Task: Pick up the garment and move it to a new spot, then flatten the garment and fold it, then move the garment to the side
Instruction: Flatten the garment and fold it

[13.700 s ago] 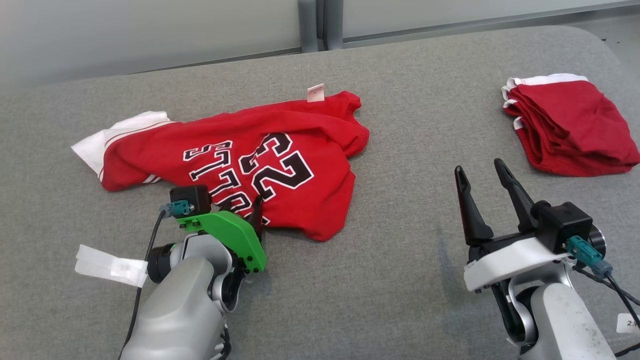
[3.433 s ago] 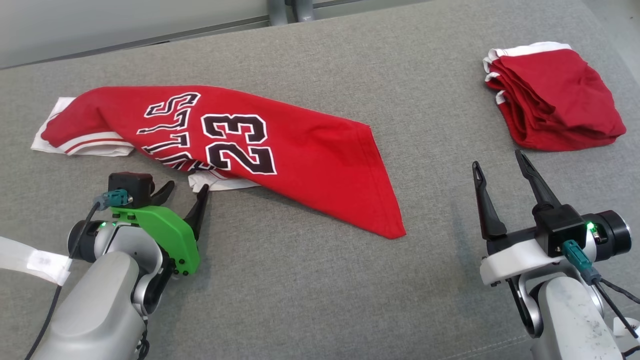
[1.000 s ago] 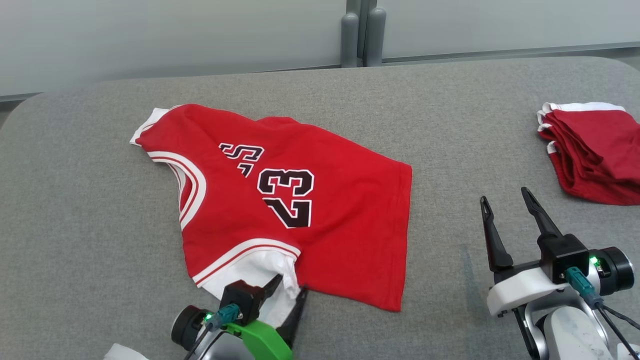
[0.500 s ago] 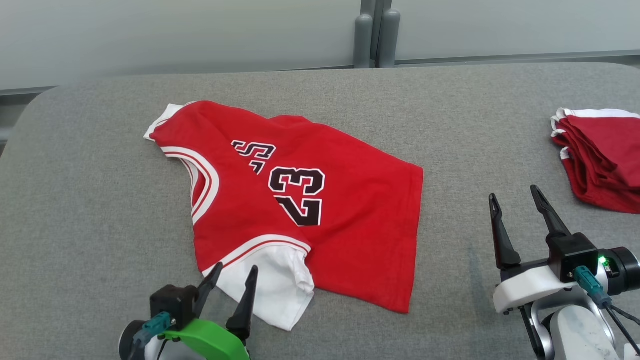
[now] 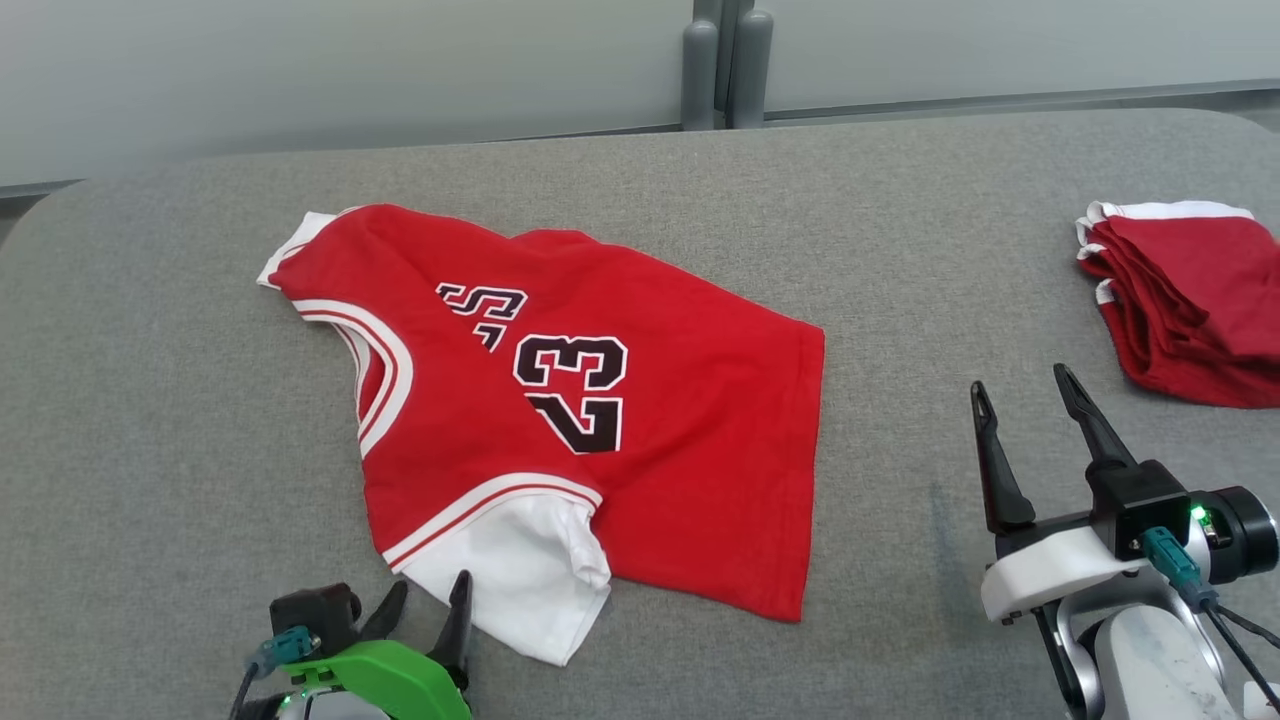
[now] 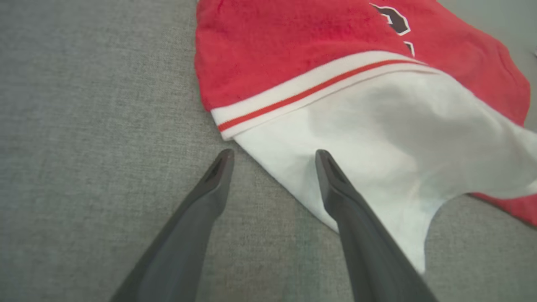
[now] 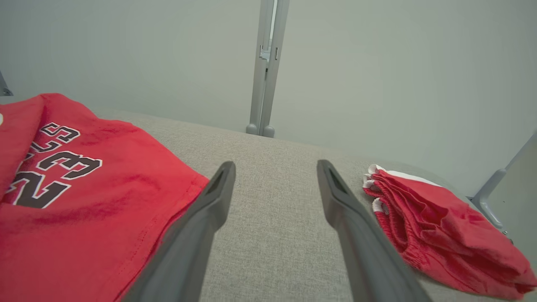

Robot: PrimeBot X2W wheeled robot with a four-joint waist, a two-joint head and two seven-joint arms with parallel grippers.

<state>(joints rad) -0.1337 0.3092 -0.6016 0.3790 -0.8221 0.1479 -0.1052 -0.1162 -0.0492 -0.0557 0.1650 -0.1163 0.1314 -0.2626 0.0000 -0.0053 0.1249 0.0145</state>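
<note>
The garment (image 5: 560, 420) is a red jersey with a black "23" and white trim, spread crookedly on the grey padded table, one white sleeve (image 5: 520, 575) lying nearest me. My left gripper (image 5: 432, 598) stands open at the bottom edge, just short of that sleeve. In the left wrist view the white sleeve (image 6: 398, 138) lies under the right fingertip (image 6: 325, 161) while the other finger is over bare cloth; nothing is gripped by the left gripper (image 6: 272, 156). My right gripper (image 5: 1020, 385) is open and empty, well to the right of the jersey's hem (image 7: 105, 209).
A folded pile of red shorts with white trim (image 5: 1190, 300) lies at the table's far right, also in the right wrist view as the red pile (image 7: 440, 226). Behind the table (image 5: 900, 200) stands a pale wall with a grey post (image 5: 720, 60).
My left gripper has drawn back toward me and leftward. The sleeve stays on the table. The camera swung slightly; the right gripper turned a little.
</note>
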